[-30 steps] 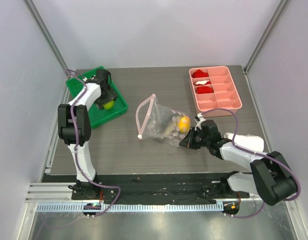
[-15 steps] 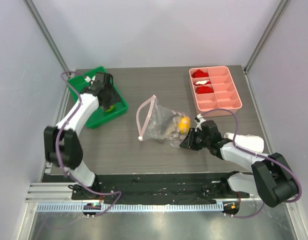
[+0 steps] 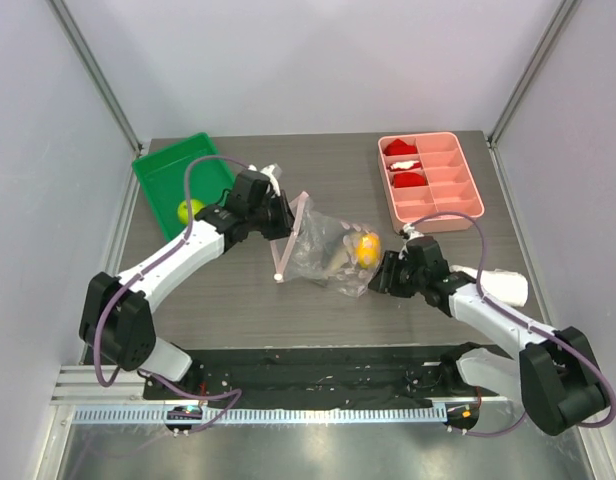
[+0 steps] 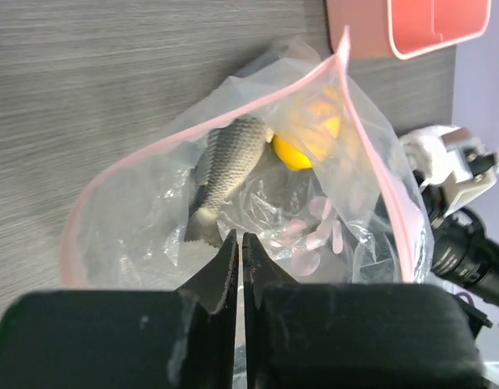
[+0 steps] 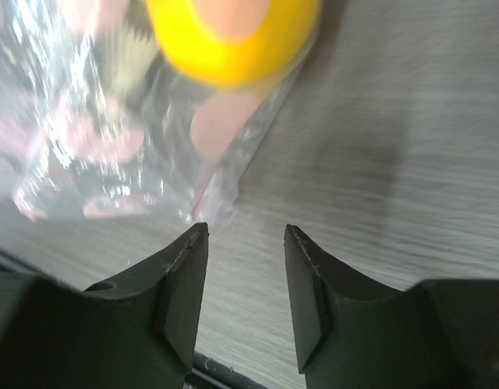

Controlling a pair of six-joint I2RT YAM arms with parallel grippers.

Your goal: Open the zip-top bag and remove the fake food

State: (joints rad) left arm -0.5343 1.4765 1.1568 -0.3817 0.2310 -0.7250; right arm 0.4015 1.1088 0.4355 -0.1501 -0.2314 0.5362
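Now the left gripper (image 4: 237,243) has swung from the green tray (image 3: 163,170), where the lime green fruit (image 3: 188,211) lies, to the mouth of the zip-top bag (image 3: 323,250), fingers pressed together, perhaps pinching film. The right gripper (image 5: 245,235) has let go, fingers apart beside the bag's corner. The yellow-orange fruit (image 3: 367,247) remains inside: half done. No legible writing.

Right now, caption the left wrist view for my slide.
Left fingers closed at the open zip-top bag mouth; a toy fish and yellow-orange fruit lie inside.
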